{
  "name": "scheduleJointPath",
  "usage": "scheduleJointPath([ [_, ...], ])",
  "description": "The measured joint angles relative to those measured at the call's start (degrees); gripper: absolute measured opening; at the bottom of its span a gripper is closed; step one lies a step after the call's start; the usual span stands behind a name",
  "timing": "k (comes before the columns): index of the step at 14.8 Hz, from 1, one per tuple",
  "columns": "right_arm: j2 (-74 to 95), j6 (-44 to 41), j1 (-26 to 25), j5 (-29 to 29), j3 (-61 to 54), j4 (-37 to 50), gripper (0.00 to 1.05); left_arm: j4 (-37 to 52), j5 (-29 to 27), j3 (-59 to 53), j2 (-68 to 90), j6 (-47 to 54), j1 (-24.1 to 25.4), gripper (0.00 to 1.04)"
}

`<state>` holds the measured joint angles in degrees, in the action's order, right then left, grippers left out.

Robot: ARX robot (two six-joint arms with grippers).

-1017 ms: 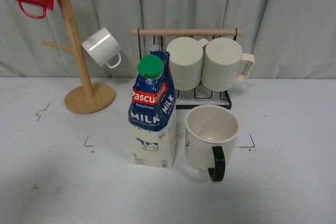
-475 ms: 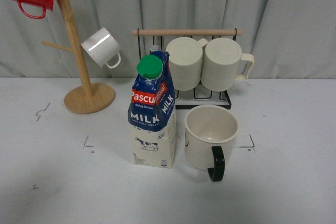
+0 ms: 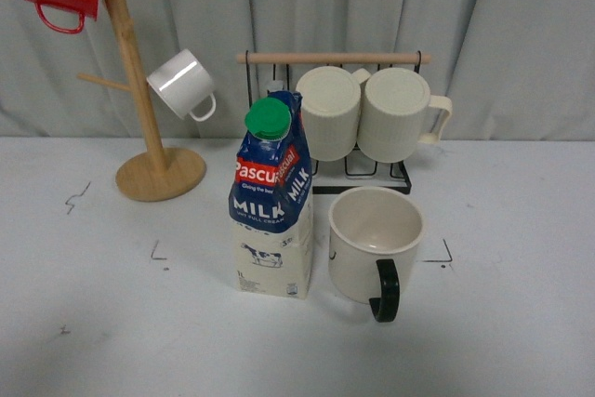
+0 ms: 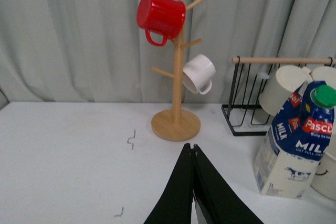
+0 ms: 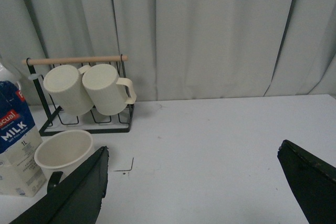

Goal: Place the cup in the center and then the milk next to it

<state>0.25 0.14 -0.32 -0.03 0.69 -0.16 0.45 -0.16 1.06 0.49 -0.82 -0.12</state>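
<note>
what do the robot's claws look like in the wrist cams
Both are plain black with no markings or cables in view. The left claw shows two long flat fingers tapering to thin tips. The right claw shows two broad, dark wedge-shaped fingers at the picture's edges. Neither arm appears in the front view.

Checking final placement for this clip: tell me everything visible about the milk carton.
The milk carton stands upright on the white table, a tall gable-topped box, cardboard by its look. Its upper part is blue, reading "Pascual MILK"; its lower part is cream with a small cow picture. A round green screw cap is closed on the slanted top. It stands close beside the cup, on that cup's left in the front view; whether they touch is unclear. No gripper holds it.
</note>
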Motion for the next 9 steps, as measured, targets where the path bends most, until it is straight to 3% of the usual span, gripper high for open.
scheduleJointPath([
  [3,0.0,0.0,0.0,0.0,0.0,0.0,0.98,-0.7,0.2,-0.4,0.0,0.0,0.1,0.02],
  [9,0.0,0.0,0.0,0.0,0.0,0.0,0.98,-0.7,0.2,-0.4,0.0,0.0,0.1,0.76],
])
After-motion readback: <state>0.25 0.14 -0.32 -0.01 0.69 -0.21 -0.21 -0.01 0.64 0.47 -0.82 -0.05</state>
